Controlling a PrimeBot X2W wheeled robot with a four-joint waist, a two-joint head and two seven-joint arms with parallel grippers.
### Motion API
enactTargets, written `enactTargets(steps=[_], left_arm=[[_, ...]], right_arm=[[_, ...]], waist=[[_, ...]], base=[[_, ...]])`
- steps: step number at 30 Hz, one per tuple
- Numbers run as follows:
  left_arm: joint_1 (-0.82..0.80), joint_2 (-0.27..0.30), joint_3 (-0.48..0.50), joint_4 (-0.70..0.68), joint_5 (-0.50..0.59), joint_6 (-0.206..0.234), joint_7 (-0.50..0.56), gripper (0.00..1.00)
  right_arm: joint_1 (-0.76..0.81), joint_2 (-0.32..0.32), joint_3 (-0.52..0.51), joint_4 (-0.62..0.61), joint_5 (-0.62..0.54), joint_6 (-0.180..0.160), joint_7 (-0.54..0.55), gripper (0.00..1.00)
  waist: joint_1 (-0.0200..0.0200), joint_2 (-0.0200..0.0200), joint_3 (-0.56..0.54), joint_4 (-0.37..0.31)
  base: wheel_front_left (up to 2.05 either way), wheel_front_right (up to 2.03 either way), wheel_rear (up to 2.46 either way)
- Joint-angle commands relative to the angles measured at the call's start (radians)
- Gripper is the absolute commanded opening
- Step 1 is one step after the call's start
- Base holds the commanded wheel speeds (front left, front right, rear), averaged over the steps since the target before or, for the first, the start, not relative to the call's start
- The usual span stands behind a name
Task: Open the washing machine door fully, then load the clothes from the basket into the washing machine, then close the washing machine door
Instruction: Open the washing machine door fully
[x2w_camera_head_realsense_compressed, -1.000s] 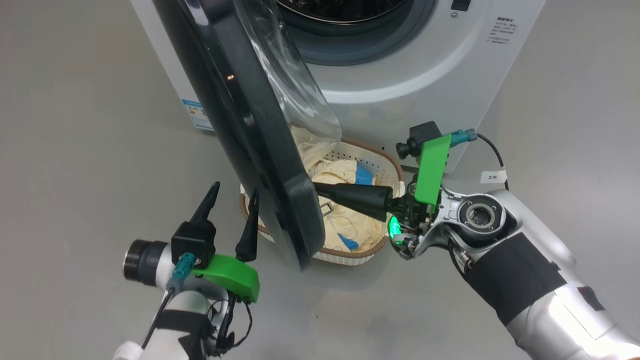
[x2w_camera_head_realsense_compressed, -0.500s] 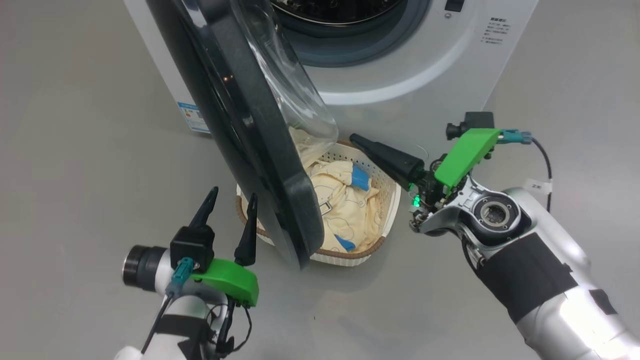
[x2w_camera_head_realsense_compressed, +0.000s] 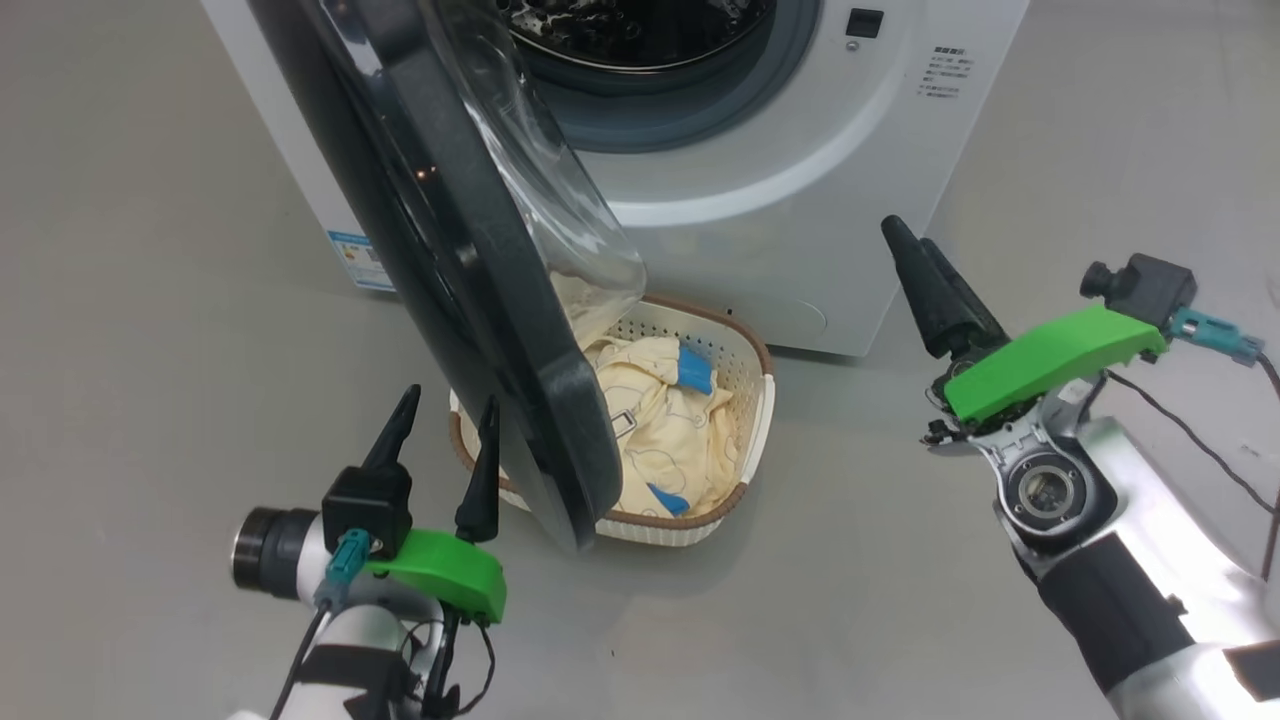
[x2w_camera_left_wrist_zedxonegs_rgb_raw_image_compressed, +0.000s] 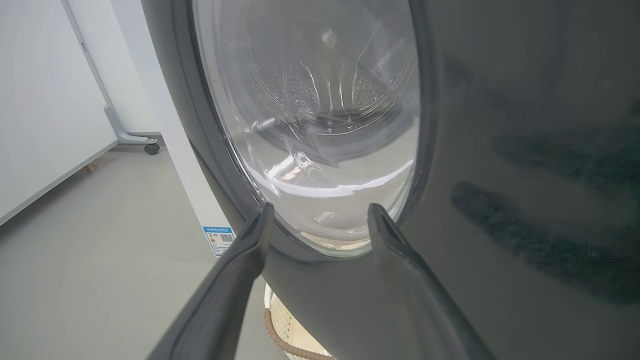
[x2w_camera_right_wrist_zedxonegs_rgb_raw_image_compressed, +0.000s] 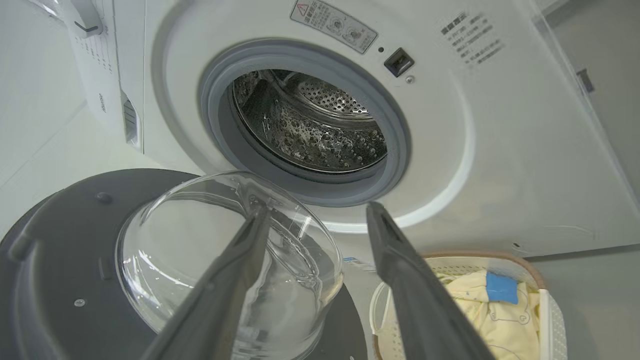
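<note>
The clothes (x2w_camera_head_realsense_compressed: 665, 420) (judged soft, light and apt to trail) are heaped in the basket (x2w_camera_head_realsense_compressed: 762, 372), which is set on the floor at the front edge of the washing machine (x2w_camera_head_realsense_compressed: 800, 200), partly under the washing machine door (x2w_camera_head_realsense_compressed: 470, 270). A raised fold by the blue cuff (x2w_camera_head_realsense_compressed: 693, 368) would best be pinched. The left gripper (x2w_camera_head_realsense_compressed: 450, 395) and the right gripper (x2w_camera_head_realsense_compressed: 905, 232) are both seen spread wide and empty.

**Left gripper (x2w_camera_head_realsense_compressed: 450, 397) and right gripper (x2w_camera_head_realsense_compressed: 908, 232) both spread**

The left gripper sits at the lower left of the head view, its two dark fingers pointing up that view and standing well apart. The left wrist view shows the same wide spread. The right gripper stands higher at the right, with its fingers angled up and leftward, nearly in line from the head. The right wrist view shows them parted. The right forearm (x2w_camera_head_realsense_compressed: 1110, 610) runs down toward the lower right corner
</note>
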Motion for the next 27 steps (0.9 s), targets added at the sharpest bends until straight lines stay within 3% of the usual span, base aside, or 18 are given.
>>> enactTargets(steps=[1, 7, 13, 20, 27], left_arm=[[-0.004, 0.015, 0.044, -0.032, 0.003, 0.002, -0.014, 1.00], [0.010, 0.015, 0.053, -0.032, 0.006, -0.002, -0.014, 1.00], [0.024, 0.017, 0.064, -0.029, 0.008, -0.008, -0.014, 1.00], [0.041, 0.022, 0.080, -0.028, 0.010, -0.008, -0.014, 1.00], [0.053, 0.022, 0.087, -0.024, 0.012, -0.009, -0.014, 1.00]], right_arm=[[0.002, -0.011, 0.003, -0.020, -0.073, 0.000, -0.064, 1.00], [0.032, -0.029, -0.046, 0.033, -0.258, 0.000, -0.159, 1.00], [0.097, -0.019, -0.195, 0.057, -0.529, 0.000, -0.181, 1.00], [0.225, 0.041, -0.380, -0.058, -0.836, 0.000, -0.182, 1.00], [0.353, 0.098, -0.475, -0.158, -0.985, 0.000, -0.182, 1.00]], waist=[[0.0000, -0.0001, -0.009, -0.011], [0.0000, -0.0001, -0.026, -0.024], [0.0000, -0.0001, -0.049, -0.029], [0.0000, -0.0001, -0.071, -0.041], [0.0000, -0.0001, -0.093, -0.050]], base=[[0.00, 0.00, 0.00], [0.00, 0.00, 0.00], [0.00, 0.00, 0.00], [0.00, 0.00, 0.00], [0.00, 0.00, 0.00]])
